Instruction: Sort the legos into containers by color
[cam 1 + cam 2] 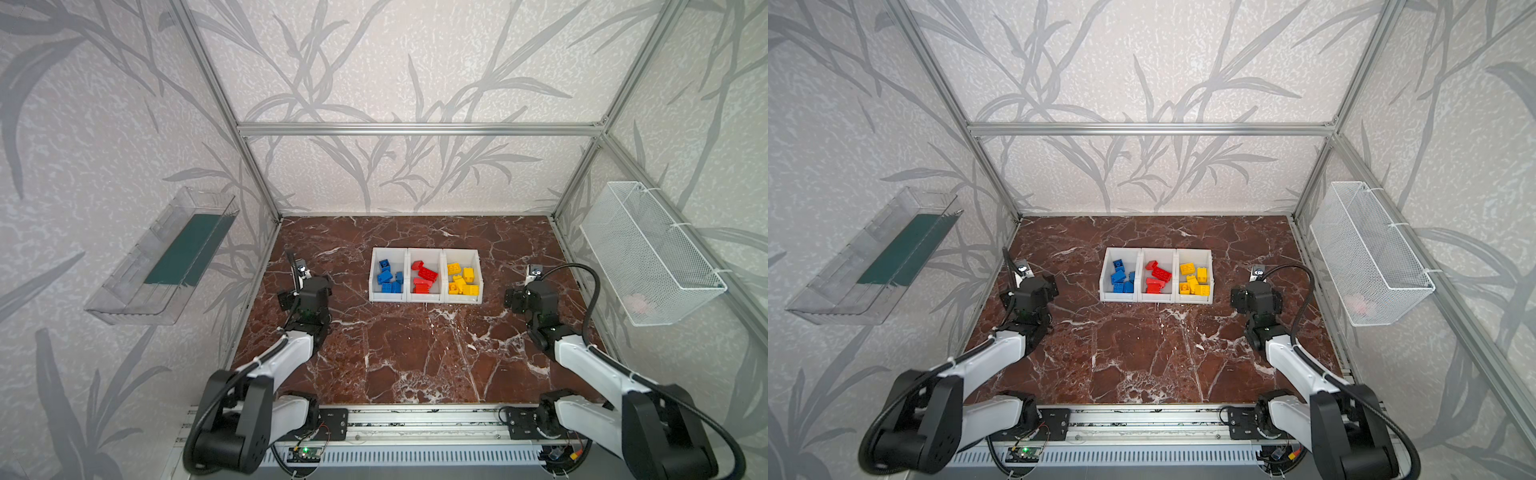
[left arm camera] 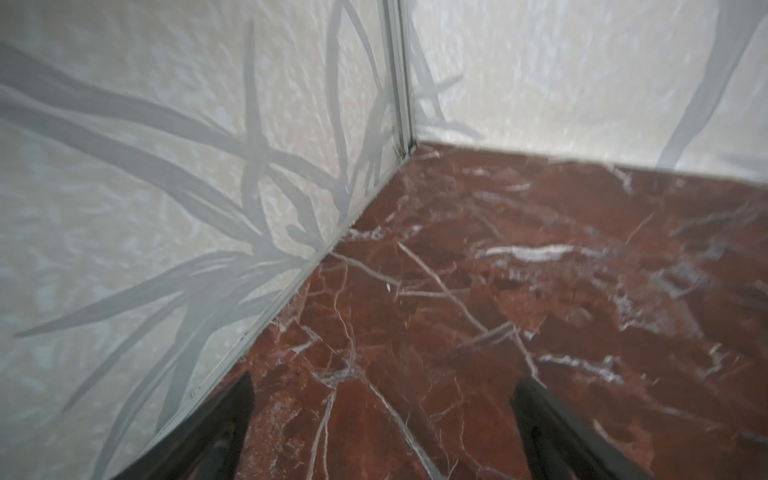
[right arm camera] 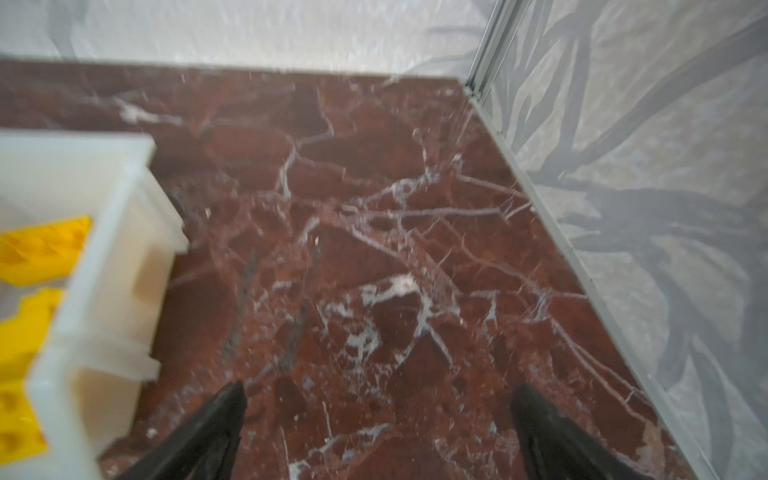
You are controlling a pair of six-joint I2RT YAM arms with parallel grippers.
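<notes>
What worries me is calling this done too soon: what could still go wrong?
The right gripper, fingers open, hangs close beside the bin of yellow legos; a sideways swing might shove the containers.
The red legos lie heaped and tilted behind a low front, so a knock might spill some.
The left gripper is near the side wall and might scrape it.

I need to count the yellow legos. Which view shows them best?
Both top views: all the yellow legos lie in plain sight in the right-hand container. The right wrist view catches only blurred parts at its edge; the left wrist view shows none.
</notes>
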